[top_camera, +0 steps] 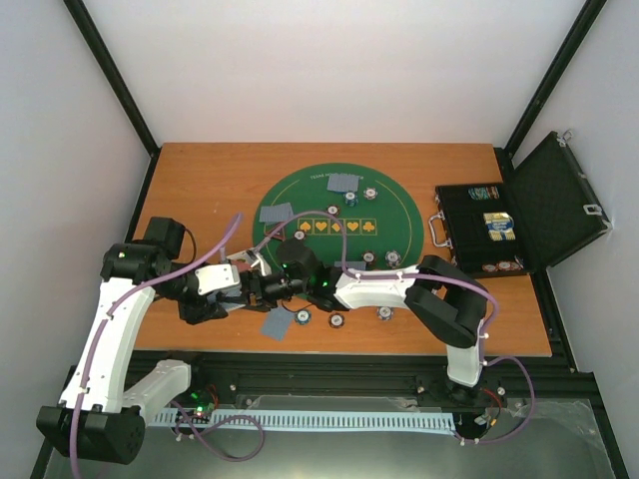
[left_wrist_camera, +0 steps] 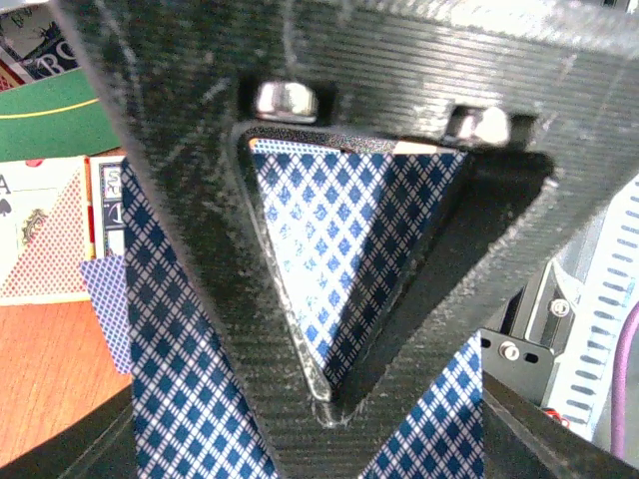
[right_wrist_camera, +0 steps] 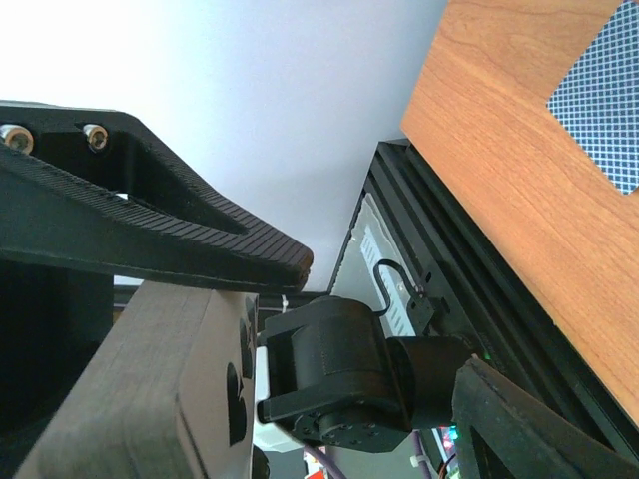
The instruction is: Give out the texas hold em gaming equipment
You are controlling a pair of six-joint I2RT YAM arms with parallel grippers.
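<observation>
Top view: both arms reach to the near-left part of the worktop (top_camera: pixel 200 170). The left fingers (top_camera: pixel 243 283) and right fingers (top_camera: pixel 268 290) meet tip to tip just off the near-left edge of the green mat (top_camera: pixel 399 215). Can't resolve either grip from here. Two playing cards (top_camera: pixel 344 182) lie face down on the mat, one at the far side and one at the left edge. A third card (top_camera: pixel 277 325) lies on bare wood just on the near side of the fingers. Poker chips (top_camera: pixel 384 312) are scattered: several on the mat, three on the wood on its near side. The black case (top_camera: pixel 564 200) stands open at the right edge, with packs and chips inside.

Left wrist: left fingers (left_wrist_camera: pixel 399 90) are clamped on a card stack (left_wrist_camera: pixel 329 259). Its blue-diamond backs show through the finger's triangular cutout and on either side below it. A red-backed item (left_wrist_camera: pixel 45 249) lies on the wood to the left; pack or card, can't tell.

Right wrist: right fingers (right_wrist_camera: pixel 180 235) stand apart with nothing between the tips. The left arm's black housing (right_wrist_camera: pixel 339 379) shows through the gap. A grey block (right_wrist_camera: pixel 150 389) sits just under the upper finger; touching or not, can't tell. A blue-backed card (right_wrist_camera: pixel 599 100) lies flat on the worktop, top right.
</observation>
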